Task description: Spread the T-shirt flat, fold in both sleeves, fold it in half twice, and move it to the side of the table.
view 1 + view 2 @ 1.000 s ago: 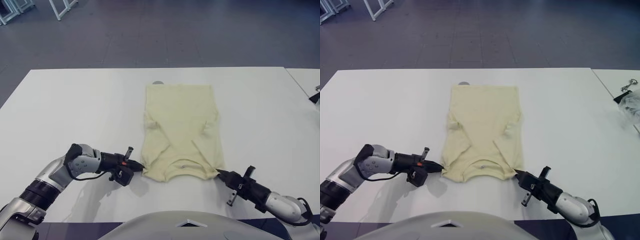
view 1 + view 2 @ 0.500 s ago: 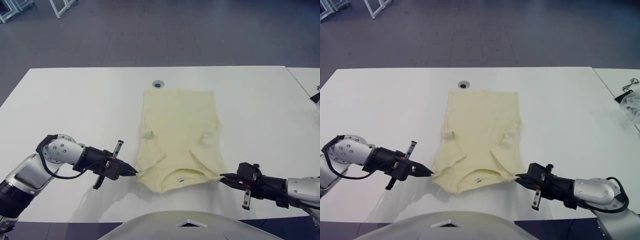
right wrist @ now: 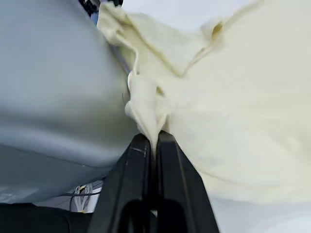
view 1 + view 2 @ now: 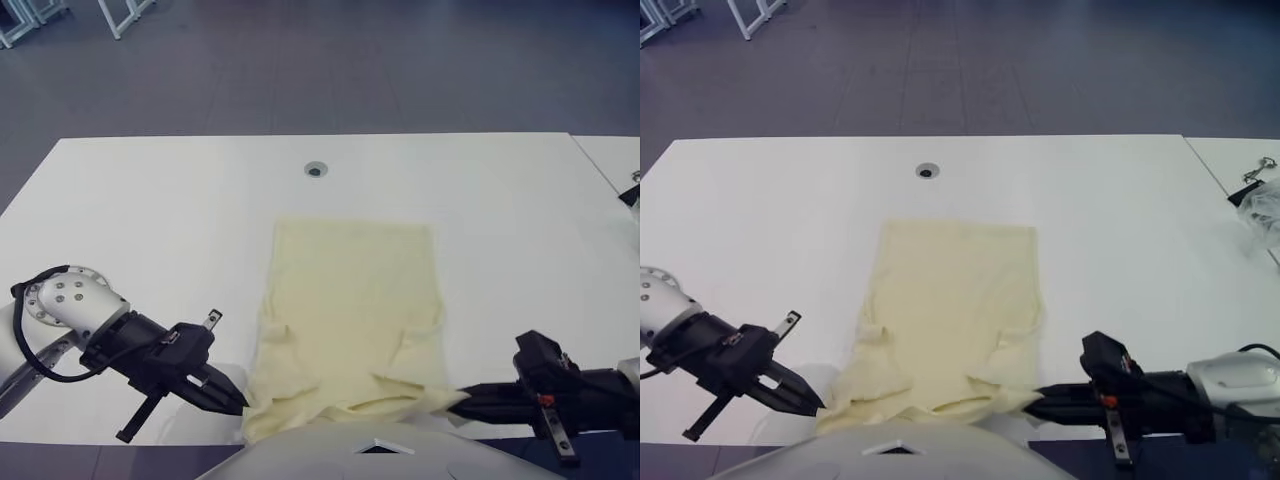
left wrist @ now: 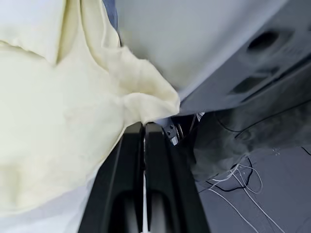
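Left pincer (image 4: 240,406), right pincer (image 4: 463,402) raised, gripping T-shirt (image 4: 350,300) corners.

i count one t-shirt (image 4: 350,300), two tables (image 4: 150,220), one grommet (image 4: 315,170), plus two of mine: left gripper (image 4: 240,405), right gripper (image 4: 465,400).

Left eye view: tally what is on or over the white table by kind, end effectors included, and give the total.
T-shirt: 1
End effectors: 2, the left end effector and the right end effector, each shut on a near corner of the T-shirt
Cable hole: 1
Total: 4
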